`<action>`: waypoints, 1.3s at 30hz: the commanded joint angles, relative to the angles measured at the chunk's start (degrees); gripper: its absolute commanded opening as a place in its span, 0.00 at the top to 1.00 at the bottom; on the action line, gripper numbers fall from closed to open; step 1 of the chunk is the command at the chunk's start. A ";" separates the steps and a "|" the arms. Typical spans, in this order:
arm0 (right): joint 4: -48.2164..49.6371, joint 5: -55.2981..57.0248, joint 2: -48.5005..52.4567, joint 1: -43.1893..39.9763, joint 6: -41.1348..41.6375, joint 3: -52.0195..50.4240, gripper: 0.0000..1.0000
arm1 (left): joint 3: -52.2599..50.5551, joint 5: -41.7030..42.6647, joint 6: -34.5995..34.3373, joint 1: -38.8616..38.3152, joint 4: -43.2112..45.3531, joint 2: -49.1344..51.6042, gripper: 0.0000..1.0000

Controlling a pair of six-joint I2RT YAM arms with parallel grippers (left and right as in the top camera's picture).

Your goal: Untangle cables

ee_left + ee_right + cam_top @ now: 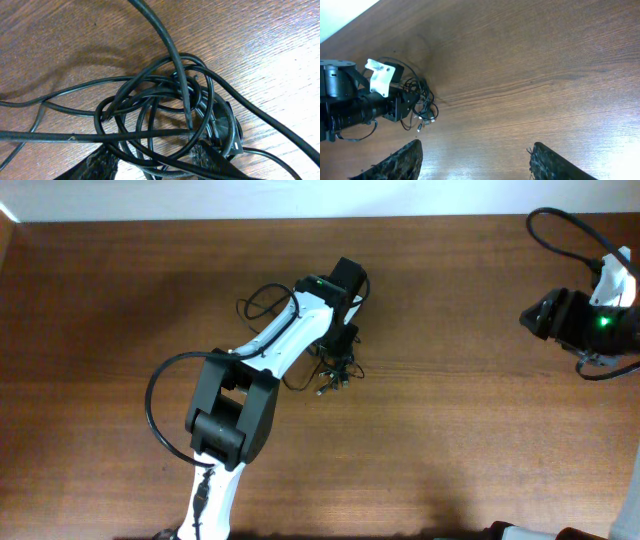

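The left tool [152,165] is partly open and low over the cables [182,87]. Its fingers straddle the near edge of the knotted clump, and nothing is visibly clamped. The clump lies on the surface [60,30], just ahead of and between the fingers. Select one outer loop, not the dense centre. Close on that strand alone and draw it outward slowly. The right tool [477,167] is partly open, empty and well apart; bring it in to pin the remaining clump.
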 commanded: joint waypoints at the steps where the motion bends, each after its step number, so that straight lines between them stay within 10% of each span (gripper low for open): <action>1: -0.28 0.72 0.26 0.37 -0.66 0.37 0.30 | 1.07 0.85 3.19 -0.39 0.92 -2.05 0.51; 10: -1.29 0.72 0.26 0.37 -1.73 0.37 0.30 | 1.07 3.21 9.29 -1.11 6.97 -2.05 0.52; 13: -1.29 0.72 0.26 0.37 -1.73 0.37 0.30 | 1.03 3.21 7.98 -1.11 8.98 -2.05 0.74; 17: -1.27 0.72 0.26 0.37 -1.73 0.37 0.29 | 1.09 3.02 -18.67 -0.61 9.53 -2.08 0.73; 19: -1.29 0.72 0.26 0.37 -1.73 0.37 0.29 | 1.36 2.99 -26.95 0.79 10.62 -2.08 0.54; 23: -1.31 0.72 0.26 0.37 -1.73 0.37 0.28 | 1.29 3.02 -34.25 1.14 12.74 -1.81 0.67; 31: -1.73 0.72 0.26 0.37 -1.73 0.37 0.28 | 1.64 1.70 -34.53 1.64 13.94 2.69 1.00; 39: -1.70 -0.55 0.26 0.39 -1.73 0.37 0.28 | 4.81 24.09 -5.53 2.23 1.03 -17.81 1.00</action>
